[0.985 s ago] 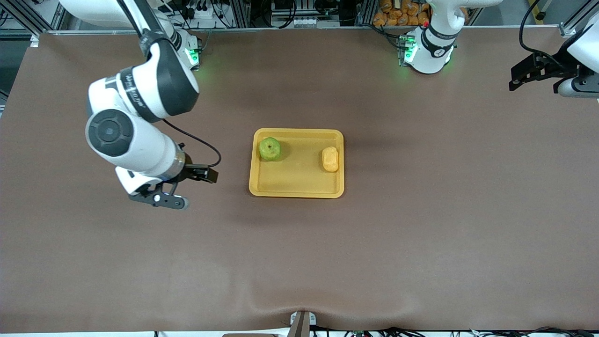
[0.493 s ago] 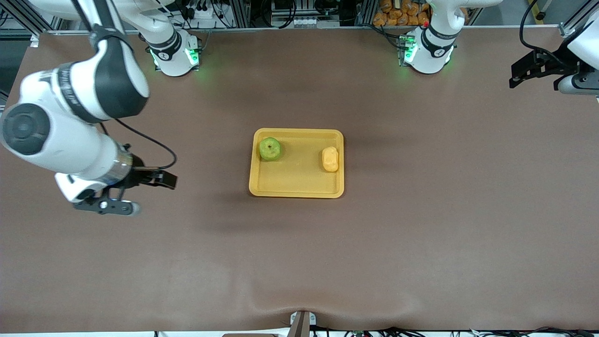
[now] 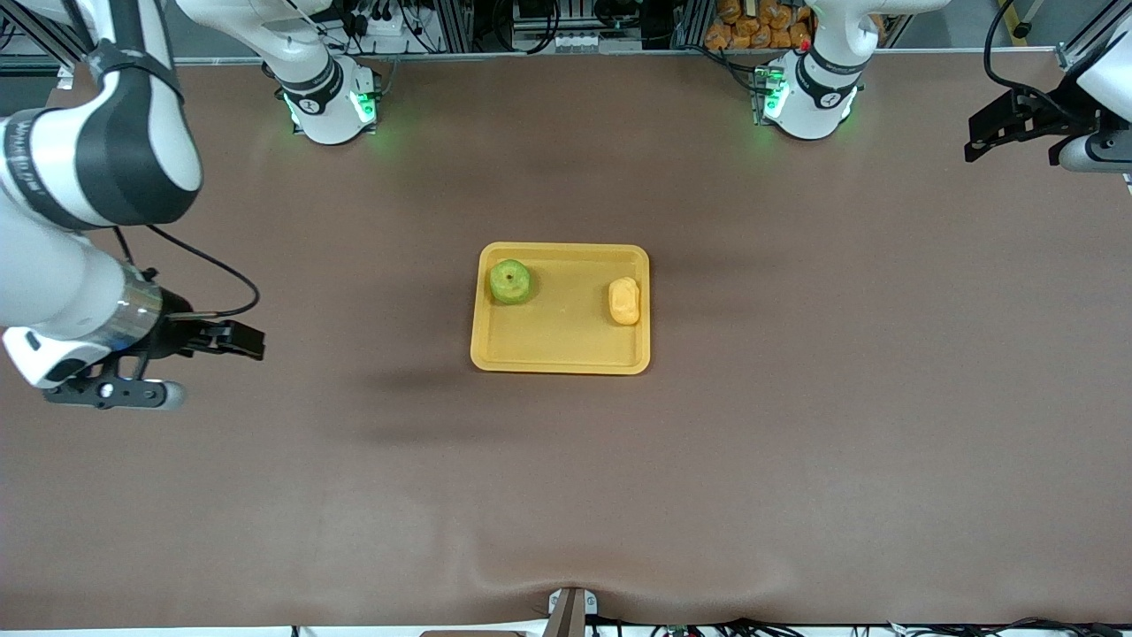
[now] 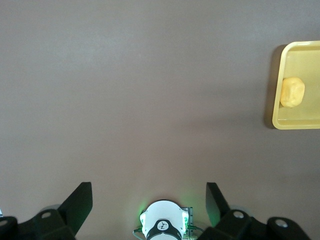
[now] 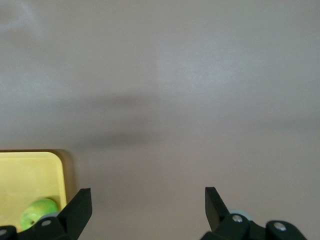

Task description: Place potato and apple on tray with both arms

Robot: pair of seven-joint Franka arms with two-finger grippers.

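We are holding the right claw (image 3: pixel 234 340) in the air over bare table (image 3: pixel 566 495), well apart from the tray (image 3: pixel 561 354) and toward the right arm's end of the table. Its fingers (image 5: pixel 77 210) are standing wide apart in the right wrist view, with nothing between them. We are holding the left claw (image 3: pixel 1004 133) in the air as well, well apart from the tray and toward the left arm's end of the table. Its fingers (image 4: pixel 80 205) are likewise standing wide apart and are gripping nothing.

We are taking the tray as the landmark; it is lying flat near the middle of the table. The apple (image 3: pixel 510 281) is sitting in the tray, in the corner toward the right arm's end and farther from the front camera, with its stem dimple facing up. The potato (image 3: pixel 624 301) is lying in the tray against the rim toward the left arm's end, apart from the apple. Neither claw is touching either item or the tray.

In the left wrist view we are seeing the potato (image 4: pixel 292 92) just inside the tray rim (image 4: pixel 276 90). In the right wrist view we are seeing the apple (image 5: pixel 37 211) near a tray corner (image 5: pixel 61 165).
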